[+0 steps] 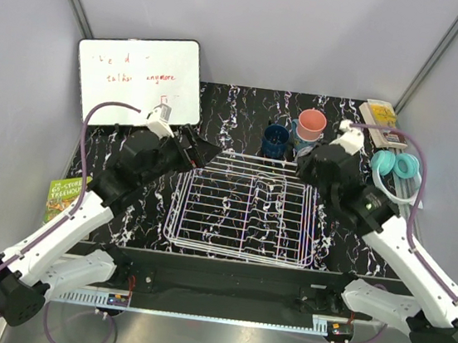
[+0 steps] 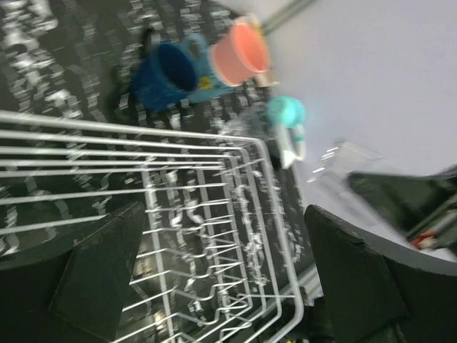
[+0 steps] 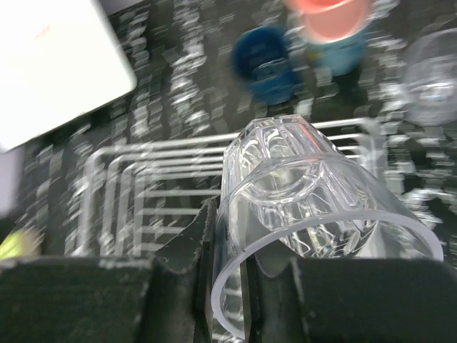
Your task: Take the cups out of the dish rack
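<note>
Right wrist view is showing the right gripper (image 3: pixel 232 286) pinching a glass (image 3: pixel 300 186) by its rim, probably for carrying it off the rack (image 3: pixel 164 146); the left gripper (image 2: pixel 221 286) is hanging released.

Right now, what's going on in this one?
The right gripper holds a clear glass cup, tilted, near the far right corner of the dish rack. The left gripper hangs open over its far left corner, empty. The dark blue cup and the light blue mug with the pink tumbler in it already stand on the table beyond it.
</note>
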`<state>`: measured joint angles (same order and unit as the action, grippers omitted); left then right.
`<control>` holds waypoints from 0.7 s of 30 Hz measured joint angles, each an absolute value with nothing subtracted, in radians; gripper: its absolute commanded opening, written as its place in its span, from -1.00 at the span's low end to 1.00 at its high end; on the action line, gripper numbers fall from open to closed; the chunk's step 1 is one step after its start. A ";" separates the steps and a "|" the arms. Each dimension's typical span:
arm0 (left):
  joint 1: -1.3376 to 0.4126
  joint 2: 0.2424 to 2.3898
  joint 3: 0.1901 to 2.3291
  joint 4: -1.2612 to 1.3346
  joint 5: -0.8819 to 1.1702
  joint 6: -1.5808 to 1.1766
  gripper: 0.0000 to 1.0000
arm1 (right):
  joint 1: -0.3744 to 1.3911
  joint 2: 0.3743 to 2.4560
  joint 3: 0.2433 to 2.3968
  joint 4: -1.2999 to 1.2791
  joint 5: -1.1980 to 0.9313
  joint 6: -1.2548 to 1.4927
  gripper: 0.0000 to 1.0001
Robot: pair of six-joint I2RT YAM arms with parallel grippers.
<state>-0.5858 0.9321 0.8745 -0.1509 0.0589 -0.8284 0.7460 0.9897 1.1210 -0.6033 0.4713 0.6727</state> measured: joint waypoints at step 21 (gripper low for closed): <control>-0.586 0.927 0.856 -0.443 -0.105 -0.831 0.98 | 0.245 1.663 1.675 -0.996 0.442 0.712 -1.00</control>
<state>-0.5858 0.9268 0.8562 -0.4431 -0.1055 -0.8307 0.2451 1.6630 1.6749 -0.9962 0.4423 0.7120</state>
